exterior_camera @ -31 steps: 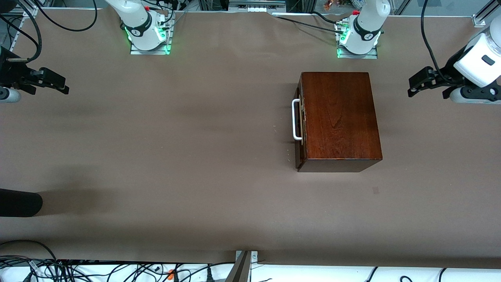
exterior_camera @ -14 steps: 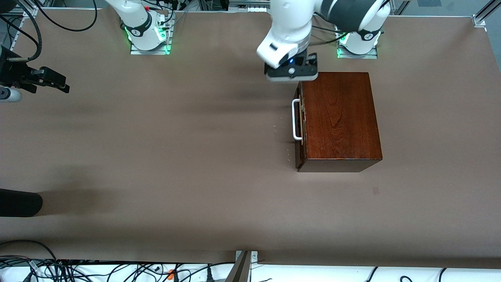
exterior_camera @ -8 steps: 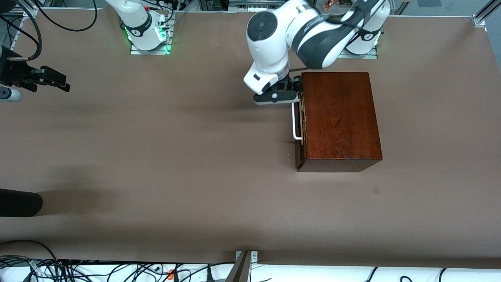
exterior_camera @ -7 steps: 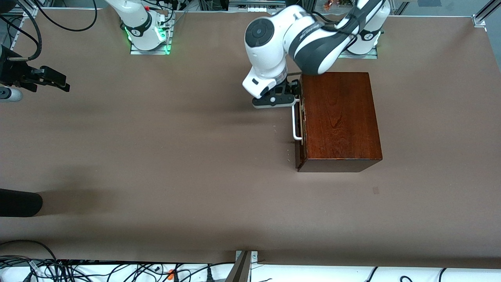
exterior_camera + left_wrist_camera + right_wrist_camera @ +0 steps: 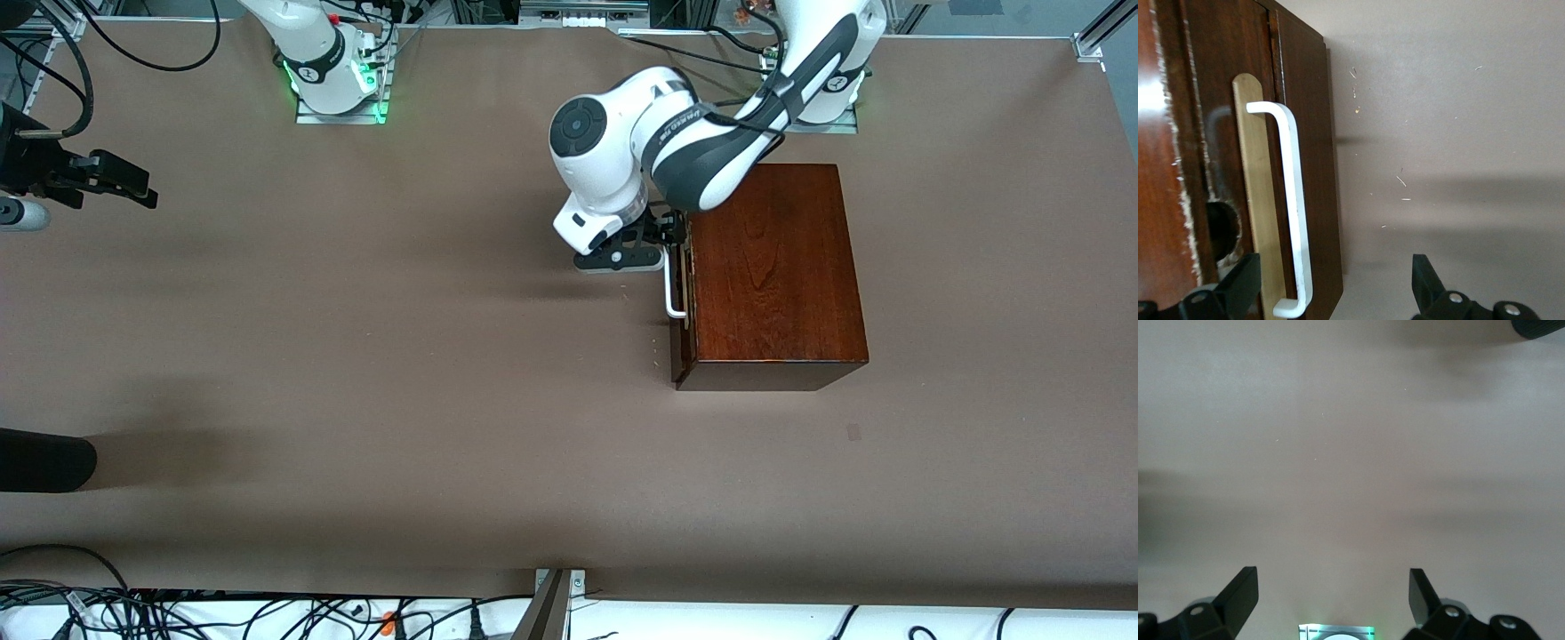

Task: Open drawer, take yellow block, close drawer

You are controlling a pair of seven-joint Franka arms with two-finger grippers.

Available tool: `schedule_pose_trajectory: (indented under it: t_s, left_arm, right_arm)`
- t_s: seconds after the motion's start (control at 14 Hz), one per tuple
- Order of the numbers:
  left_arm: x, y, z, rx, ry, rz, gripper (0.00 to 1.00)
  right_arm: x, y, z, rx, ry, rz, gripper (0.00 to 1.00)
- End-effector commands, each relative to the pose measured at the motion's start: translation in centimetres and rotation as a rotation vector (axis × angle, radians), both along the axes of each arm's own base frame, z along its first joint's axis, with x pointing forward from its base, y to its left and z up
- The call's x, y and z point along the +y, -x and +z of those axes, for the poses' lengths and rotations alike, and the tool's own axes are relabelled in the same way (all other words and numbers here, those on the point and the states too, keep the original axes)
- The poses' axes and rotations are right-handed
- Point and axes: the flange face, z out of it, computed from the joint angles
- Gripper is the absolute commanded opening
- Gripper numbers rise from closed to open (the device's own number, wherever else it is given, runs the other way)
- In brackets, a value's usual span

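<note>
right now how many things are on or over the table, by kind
dark-wood box with the drawer shut, white handle: 1
pincers: 2, the left pincer open astride the handle's end, the right pincer open, waiting over bare table at the right arm's end
yellow block: 0 in view
total: 3

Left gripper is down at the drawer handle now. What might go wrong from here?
The left gripper is open, straddling only the end of the white handle; closing there may slip off or pull the drawer askew. One finger sits close to the dark-wood box and may catch it.
</note>
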Motion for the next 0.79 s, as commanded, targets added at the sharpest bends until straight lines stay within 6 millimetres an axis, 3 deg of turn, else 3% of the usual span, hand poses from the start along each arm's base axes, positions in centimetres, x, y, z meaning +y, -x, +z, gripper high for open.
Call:
schedule_pose_trajectory:
  t_s: [0.0,0.71]
  left_arm:
    - [0.1,-0.3,-1.5,-0.028,-0.035,-0.024,1.0]
    - [0.3,-0.5,-4.7,-0.014,-0.057,-0.036,1.0]
  right_arm:
    - [-0.3,-0.2,0.5,0.005,-0.005,0.004,1.0]
    - [-0.3,-0.1,0.5,0.006,-0.006,0.004,1.0]
